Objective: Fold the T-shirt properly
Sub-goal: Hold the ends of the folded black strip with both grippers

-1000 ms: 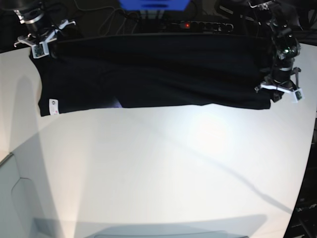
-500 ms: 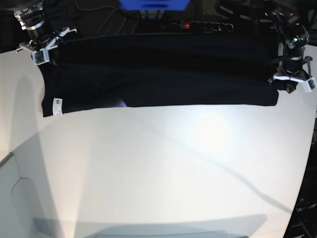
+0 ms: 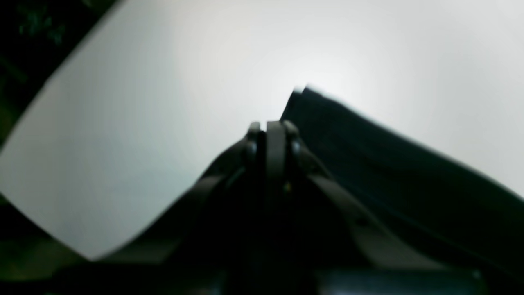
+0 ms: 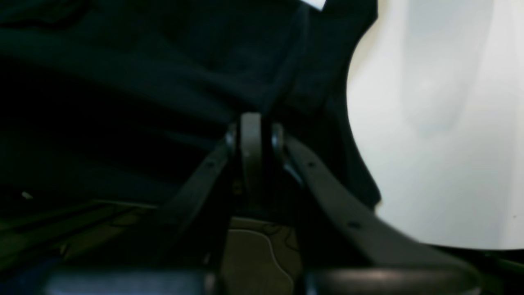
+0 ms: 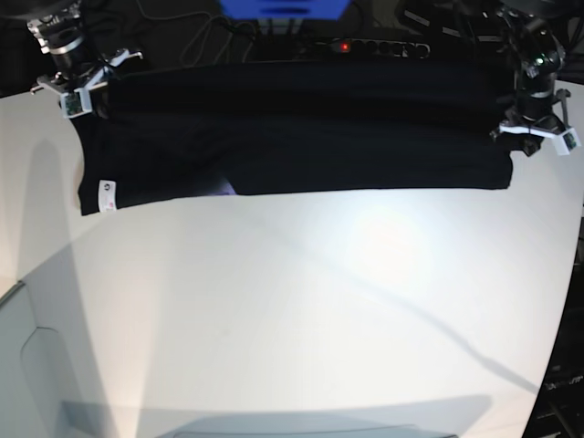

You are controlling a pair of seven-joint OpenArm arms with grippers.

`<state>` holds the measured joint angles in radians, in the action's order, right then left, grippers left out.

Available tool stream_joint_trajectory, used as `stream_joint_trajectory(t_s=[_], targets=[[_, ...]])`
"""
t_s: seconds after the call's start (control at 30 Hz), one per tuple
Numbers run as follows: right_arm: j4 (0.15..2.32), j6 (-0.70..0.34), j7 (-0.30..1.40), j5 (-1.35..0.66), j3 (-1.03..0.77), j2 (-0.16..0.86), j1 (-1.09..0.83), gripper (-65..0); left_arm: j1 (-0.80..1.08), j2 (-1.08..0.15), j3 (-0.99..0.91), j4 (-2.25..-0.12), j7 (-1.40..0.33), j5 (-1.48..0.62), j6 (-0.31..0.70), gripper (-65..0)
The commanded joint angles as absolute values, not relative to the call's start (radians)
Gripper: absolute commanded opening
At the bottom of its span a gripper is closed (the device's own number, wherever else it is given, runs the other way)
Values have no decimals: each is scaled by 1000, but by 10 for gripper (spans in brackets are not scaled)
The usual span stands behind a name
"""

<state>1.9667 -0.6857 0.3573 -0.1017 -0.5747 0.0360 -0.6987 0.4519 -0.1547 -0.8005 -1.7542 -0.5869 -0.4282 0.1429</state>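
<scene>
I see the T-shirt (image 5: 301,137) stretched as a long black band across the far edge of the white desk (image 5: 301,310), long axis running side to side in the base view. Its near hem is a fairly straight line; the far part runs off the desk's back edge into the dark. A small white tag (image 5: 106,194) sits at the band's lower corner on the base view's left, and a bit of light print (image 5: 219,190) peeks out under the near hem close by.

My right end effector (image 5: 78,87) is at the band's upper corner on the base view's left, jaws pressed together pinching the cloth; the right wrist view shows fabric bunched right at the fingertips (image 4: 251,123). My left end effector (image 5: 534,128) is at the opposite end, jaws also closed, gripping the shirt's corner; in the left wrist view the cloth (image 3: 389,172) trails off beside the fingertips (image 3: 268,131).

Behind the desk lie a power strip with a red light (image 5: 365,46) and a blue object (image 5: 283,9). Cables there too.
</scene>
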Motion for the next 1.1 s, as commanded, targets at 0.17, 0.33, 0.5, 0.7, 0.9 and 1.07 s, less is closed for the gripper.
stream_joint_trajectory(t_s=[0.17,0.33,0.5,0.7,0.9,1.07], targets=[[1972,-698,340,-105,-581,44,-708,-650,455,-173,-808,-1716,-559,-427,134,-645],[1972,-698,340,-105,-553,50,-708,-604,455,-173,-808,-1710,-561,-427,134,-613],[1977,-698,340,-111,-559,47,-708,-444,473,-173,-808,-1715,-561,-429,134,-429],[1985,-698,338,-113,-607,41,-691,-331,483,-173,-812,-1724,-561,-429,134,-361],[1985,-698,340,-113,-742,-7,-610,-328,483,-173,-816,-1724,-561,-429,134,-360],[1985,-698,340,-116,-760,-22,-605,-329,483,-174,-817,-1724,-561,-429,134,-356]])
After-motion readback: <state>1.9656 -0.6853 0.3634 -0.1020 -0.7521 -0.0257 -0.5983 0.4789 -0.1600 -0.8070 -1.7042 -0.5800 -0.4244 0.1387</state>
